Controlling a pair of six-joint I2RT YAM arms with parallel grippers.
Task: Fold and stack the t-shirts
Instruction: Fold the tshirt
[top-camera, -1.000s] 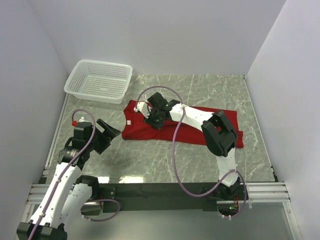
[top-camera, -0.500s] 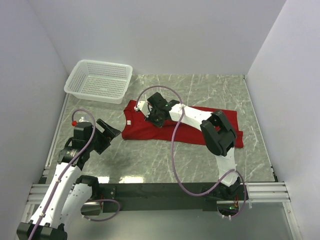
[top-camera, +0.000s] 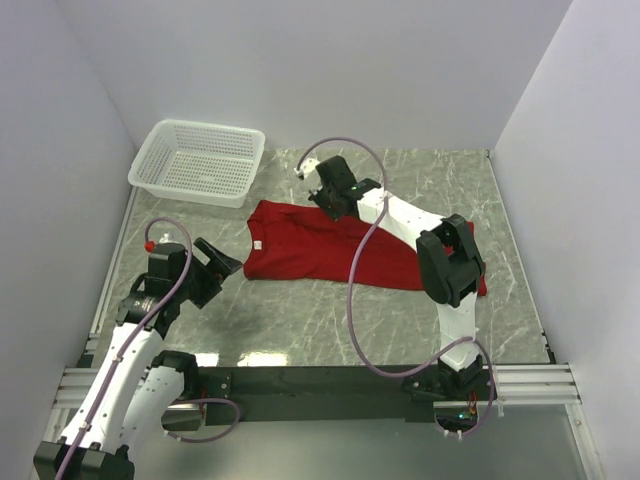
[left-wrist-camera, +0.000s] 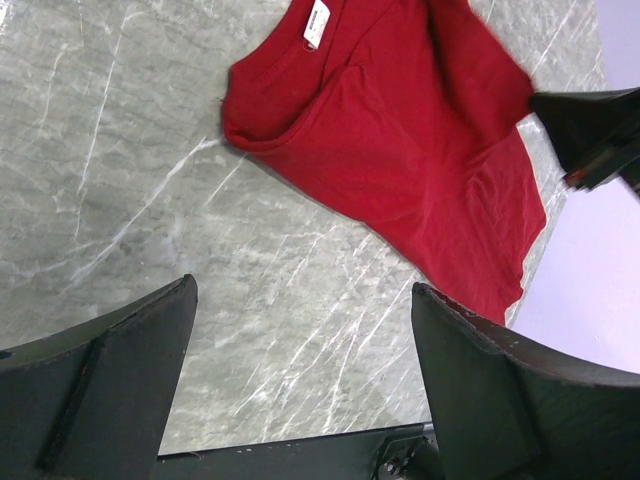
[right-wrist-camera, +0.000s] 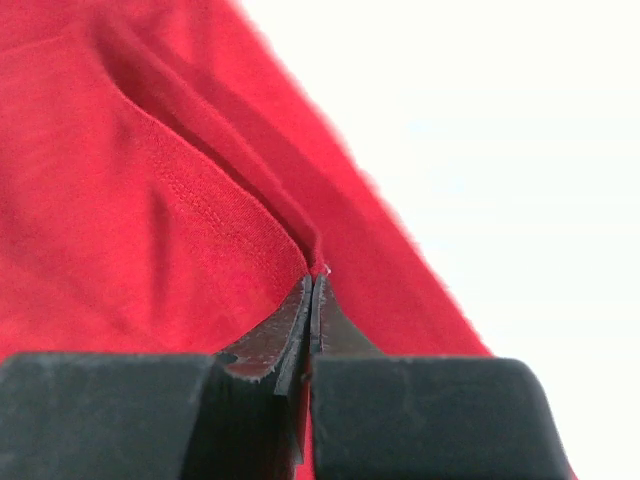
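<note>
A red t-shirt (top-camera: 310, 245) lies on the marble table, its collar with a white tag toward the left. My right gripper (top-camera: 328, 198) is shut on a fold of the shirt's far edge and holds it raised; in the right wrist view the gripper (right-wrist-camera: 311, 285) pinches red fabric (right-wrist-camera: 150, 210) between closed fingers. My left gripper (top-camera: 222, 262) is open and empty, left of the shirt's collar. In the left wrist view the open gripper (left-wrist-camera: 300, 330) hangs over bare table, with the shirt (left-wrist-camera: 400, 140) beyond it.
A white plastic basket (top-camera: 196, 160) stands at the back left corner. Grey walls enclose the table on three sides. The right arm's links (top-camera: 445, 262) lie over the shirt's right part.
My right gripper has moved back and up from the shirt's upper middle, pulling a fold of red fabric toward the far side. The left arm has not moved.
</note>
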